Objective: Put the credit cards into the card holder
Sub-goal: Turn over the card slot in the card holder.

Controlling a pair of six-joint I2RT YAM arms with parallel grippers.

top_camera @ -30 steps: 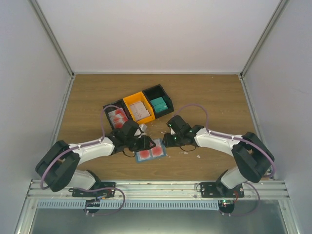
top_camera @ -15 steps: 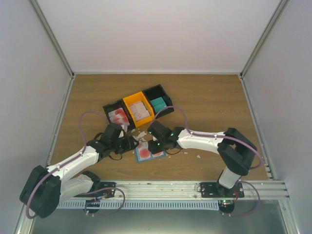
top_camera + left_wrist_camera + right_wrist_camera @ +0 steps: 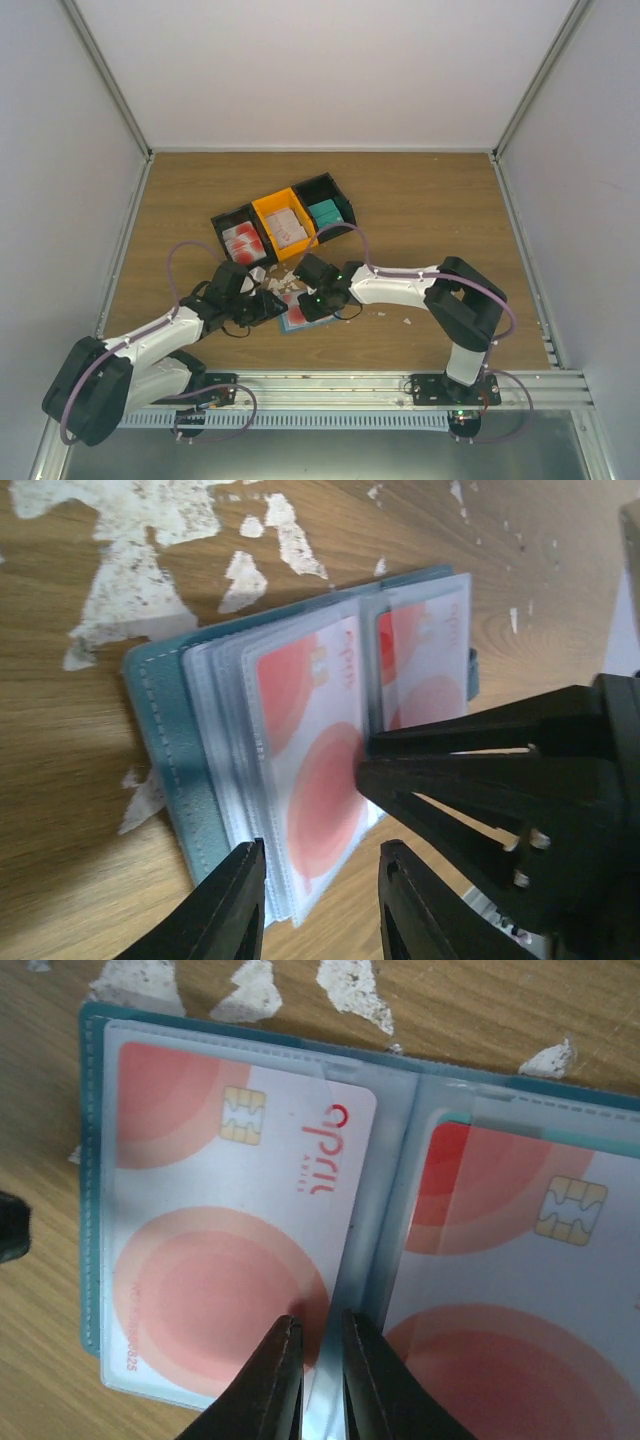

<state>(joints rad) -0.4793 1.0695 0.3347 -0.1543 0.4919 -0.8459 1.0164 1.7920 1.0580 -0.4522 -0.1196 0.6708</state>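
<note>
The blue-teal card holder lies open on the table between my arms. In the right wrist view its teal edge frames clear sleeves with one red and white credit card on the left page and another on the right. My right gripper points down at the fold, fingers almost together, tips resting on the left card and sleeve edge. My left gripper is open and empty at the holder's near corner. The right fingers show there touching the card.
Three bins stand behind the holder: a black one with more red and white cards, a yellow one with white pieces, a black one with a teal stack. White scraps litter the wood around the holder.
My right gripper has moved left onto the open holder. My left gripper has pulled back left off the holder to its edge.
</note>
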